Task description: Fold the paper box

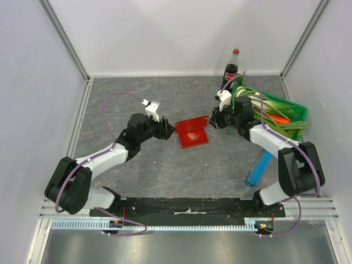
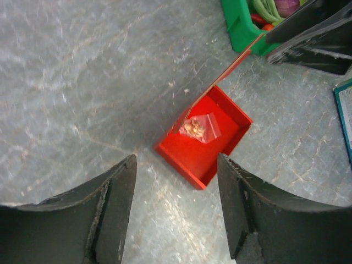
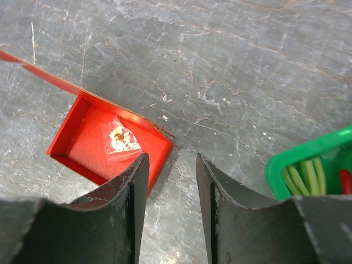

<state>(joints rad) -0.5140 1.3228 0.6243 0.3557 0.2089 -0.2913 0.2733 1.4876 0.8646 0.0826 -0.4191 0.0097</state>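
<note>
The red paper box (image 1: 193, 133) stands as an open tray in the middle of the table, its lid flap raised at the far side. A small clear bag lies inside it (image 2: 199, 128) (image 3: 121, 138). My left gripper (image 1: 169, 130) is open and empty just left of the box; in the left wrist view the box (image 2: 206, 151) lies beyond the open jaws (image 2: 176, 170). My right gripper (image 1: 213, 122) is open and empty just right of the box; in the right wrist view the box's wall (image 3: 159, 157) is beside my left finger, with the gripper's gap (image 3: 171, 176) over bare table.
A green crate (image 1: 291, 113) with vegetables stands at the right, also in the wrist views (image 2: 242, 30) (image 3: 308, 159). A cola bottle (image 1: 232, 66) stands behind it. A narrow blue box (image 1: 259, 168) lies near the right arm.
</note>
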